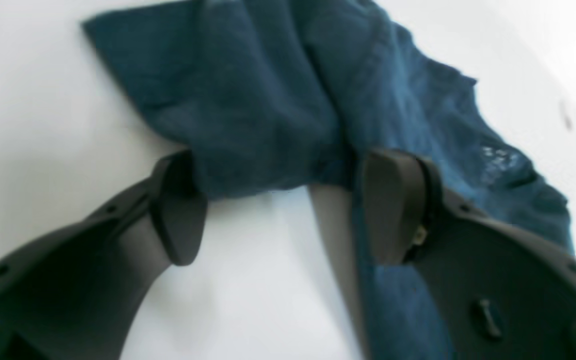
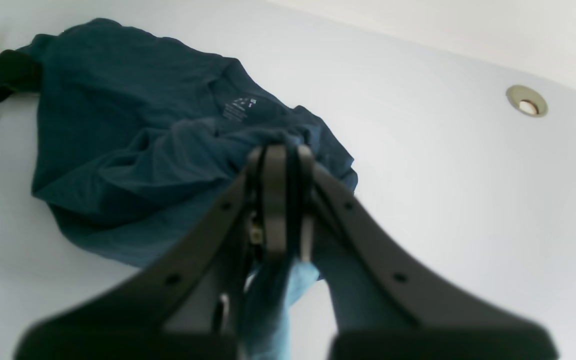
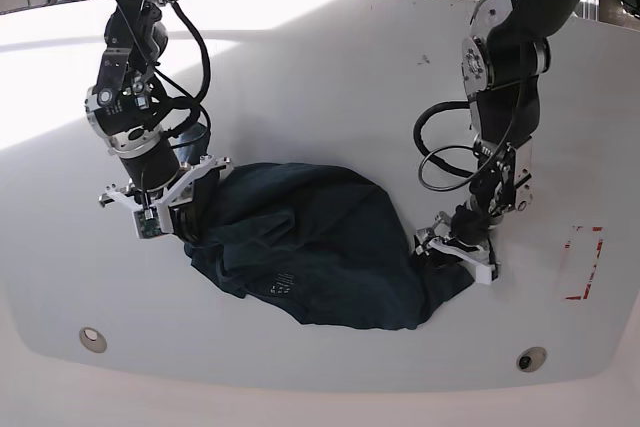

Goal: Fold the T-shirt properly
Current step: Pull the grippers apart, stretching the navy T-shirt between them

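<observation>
The dark navy T-shirt (image 3: 320, 247) lies crumpled in a heap on the white table, its pale neck label (image 3: 283, 282) facing up. My right gripper (image 3: 185, 209) is at the heap's left edge. In the right wrist view this gripper (image 2: 283, 200) is shut on a fold of the T-shirt (image 2: 133, 150), and cloth hangs down between the fingers. My left gripper (image 3: 455, 245) sits at the heap's right end. In the left wrist view it (image 1: 288, 210) stands wide open, with an edge of the T-shirt (image 1: 248, 100) lying between its fingertips (image 1: 393, 205).
The white table (image 3: 330, 77) has a round hole (image 3: 92, 337) near the front left and another (image 3: 531, 358) near the front right. A red tape mark (image 3: 585, 262) lies at the right. Loose cables (image 3: 440, 162) hang by the left arm.
</observation>
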Robot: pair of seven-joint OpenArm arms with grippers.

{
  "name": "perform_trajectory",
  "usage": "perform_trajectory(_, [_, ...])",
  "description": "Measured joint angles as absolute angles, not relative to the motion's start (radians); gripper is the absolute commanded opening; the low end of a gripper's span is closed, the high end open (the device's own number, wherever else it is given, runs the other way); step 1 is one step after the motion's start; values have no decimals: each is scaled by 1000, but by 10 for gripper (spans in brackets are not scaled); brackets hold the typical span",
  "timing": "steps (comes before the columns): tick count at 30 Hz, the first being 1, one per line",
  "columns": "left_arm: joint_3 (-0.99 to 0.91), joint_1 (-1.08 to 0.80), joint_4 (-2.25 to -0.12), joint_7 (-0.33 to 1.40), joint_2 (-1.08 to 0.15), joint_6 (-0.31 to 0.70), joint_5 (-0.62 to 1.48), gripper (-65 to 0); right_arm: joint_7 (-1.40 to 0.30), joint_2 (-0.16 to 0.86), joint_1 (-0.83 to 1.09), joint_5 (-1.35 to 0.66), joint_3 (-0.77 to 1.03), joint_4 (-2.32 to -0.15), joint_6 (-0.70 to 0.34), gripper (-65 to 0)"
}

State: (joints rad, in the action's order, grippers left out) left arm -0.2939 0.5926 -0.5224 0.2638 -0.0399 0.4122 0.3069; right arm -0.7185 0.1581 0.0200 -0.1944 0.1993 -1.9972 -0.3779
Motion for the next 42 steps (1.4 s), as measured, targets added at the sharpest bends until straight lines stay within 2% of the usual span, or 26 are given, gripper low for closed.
perform_trajectory(2, [-292,590,-521,264,-33,413,318,-210,-718,158,20,-194,199,-1997,-395,-645])
perform_trajectory(5, [-292,589,-521,264,-31,415,336,-260,-719,158,20,-195,199,-1997,-405,-645])
perform_trajectory(11, [-292,579,-513,235,-33,404,342,-536,-719,158,20,-195,200,-1997,-405,-645])
perform_trajectory(14, [-292,579,-488,221,-31,401,342,-638,-719,158,20,-195,202,-1997,-405,-645])
perform_trajectory(15, [-292,580,-478,212,-30,401,342,-650,-719,158,20,-194,202,-1997,-405,-645])
perform_trajectory(22, [-289,585,-454,175,-25,364,343,-650,-719,158,21,-194,203,-1997,-405,-645])
perform_trajectory(29, [-288,548,-556,210,-23,343,337,-650,-713,153,53,-198,232,-1999,-413,-645])
perform_trajectory(37, [-293,432,-837,350,-25,342,332,-650,-694,136,101,-198,315,-2011,-411,-645])
perform_trajectory(42, [-294,337,-1097,431,-25,341,332,-650,-670,116,144,-204,379,-2014,-412,-645])
